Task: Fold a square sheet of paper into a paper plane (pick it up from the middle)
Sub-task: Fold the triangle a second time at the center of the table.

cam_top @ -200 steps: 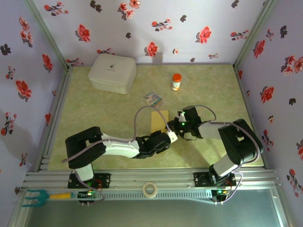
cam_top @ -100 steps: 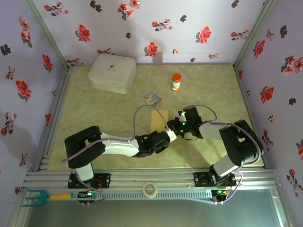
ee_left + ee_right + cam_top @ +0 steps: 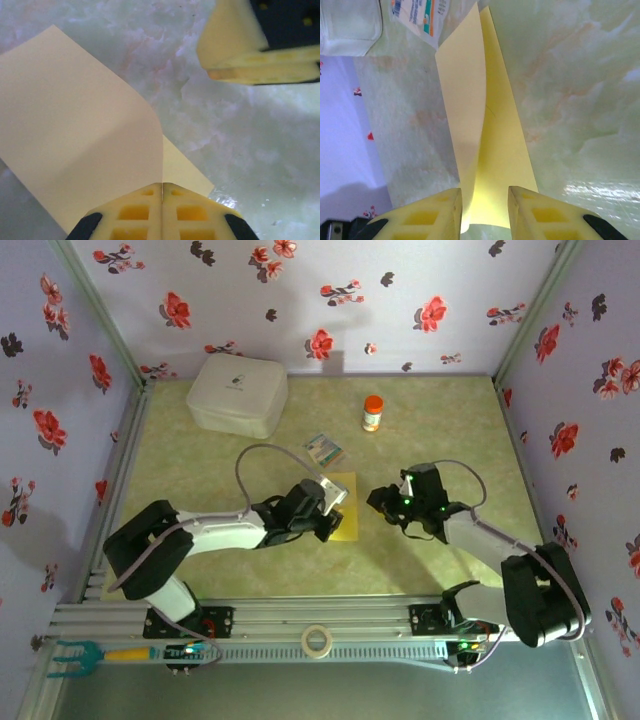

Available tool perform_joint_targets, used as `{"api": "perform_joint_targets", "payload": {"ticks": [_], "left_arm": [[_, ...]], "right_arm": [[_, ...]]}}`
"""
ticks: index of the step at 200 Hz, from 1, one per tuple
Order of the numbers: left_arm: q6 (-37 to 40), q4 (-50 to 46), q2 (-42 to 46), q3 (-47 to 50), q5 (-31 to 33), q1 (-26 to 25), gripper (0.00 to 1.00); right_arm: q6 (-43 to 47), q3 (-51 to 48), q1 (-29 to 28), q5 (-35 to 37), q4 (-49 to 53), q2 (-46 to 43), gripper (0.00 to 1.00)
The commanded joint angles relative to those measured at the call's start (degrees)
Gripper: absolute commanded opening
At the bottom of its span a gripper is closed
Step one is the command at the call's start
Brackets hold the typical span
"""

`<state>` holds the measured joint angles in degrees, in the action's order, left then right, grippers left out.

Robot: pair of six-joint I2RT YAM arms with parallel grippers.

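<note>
The yellow square sheet of paper point(image 3: 345, 522) lies folded over on the green table, mid-scene. My left gripper point(image 3: 330, 500) reaches onto it from the left. In the left wrist view, that gripper point(image 3: 162, 192) is shut on the paper's point(image 3: 75, 140) edge, and a flap curves up from the fingertips. My right gripper point(image 3: 376, 498) sits just right of the sheet. In the right wrist view its jaws point(image 3: 485, 200) stand apart, with the near end of the long folded paper point(image 3: 495, 145) in the gap, unclamped. No finished paper plane shape shows.
A white box point(image 3: 238, 393) stands at the back left, and an orange-capped bottle point(image 3: 372, 412) at the back middle. A small printed packet point(image 3: 323, 448) lies just beyond the paper. A tape roll point(image 3: 318, 640) rests on the front rail. Flowered walls close three sides.
My left gripper shut, turned and moved slightly farther from the rail, over the paper. My right gripper drew back to the right and its jaws parted.
</note>
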<state>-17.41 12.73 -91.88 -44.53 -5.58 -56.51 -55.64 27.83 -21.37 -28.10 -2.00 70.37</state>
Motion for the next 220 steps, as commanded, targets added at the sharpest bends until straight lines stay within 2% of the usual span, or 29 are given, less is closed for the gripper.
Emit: {"api": "perform_joint_targets", "payload": {"ticks": [1, 33, 59, 123, 148, 178, 220], "left_arm": [[-6.6, 4.7, -0.2, 0.8, -9.5, 0.9, 0.00], [-11.3, 9.9, -1.4, 2.1, -10.5, 1.1, 0.00], [-14.2, 12.2, -2.9, 2.0, -11.1, 1.1, 0.00], [-14.5, 10.1, -4.9, 1.3, -10.3, 1.2, 0.00], [-13.6, 8.2, -5.2, 0.8, -10.3, 1.2, 0.00], [-13.1, 6.1, -5.4, 0.4, -10.3, 1.4, 0.07], [-12.9, 5.2, -5.6, 0.1, -11.0, 2.0, 0.10]], "right_arm": [[-0.9, -2.4, 0.2, -1.3, -0.1, -0.3, 0.24], [-1.2, -3.3, -1.3, -2.9, -1.2, 1.1, 0.10], [-2.4, -3.3, -3.5, -3.3, -3.8, 2.6, 0.05], [-3.3, -1.9, -7.6, -2.6, -7.8, 11.2, 0.02], [-2.2, -1.7, -7.6, -0.9, -5.4, 13.1, 0.01], [-1.0, -1.4, -7.5, 0.8, -2.4, 13.2, 0.01], [0.1, -0.7, -7.4, 2.6, 0.7, 13.3, 0.01]]}}
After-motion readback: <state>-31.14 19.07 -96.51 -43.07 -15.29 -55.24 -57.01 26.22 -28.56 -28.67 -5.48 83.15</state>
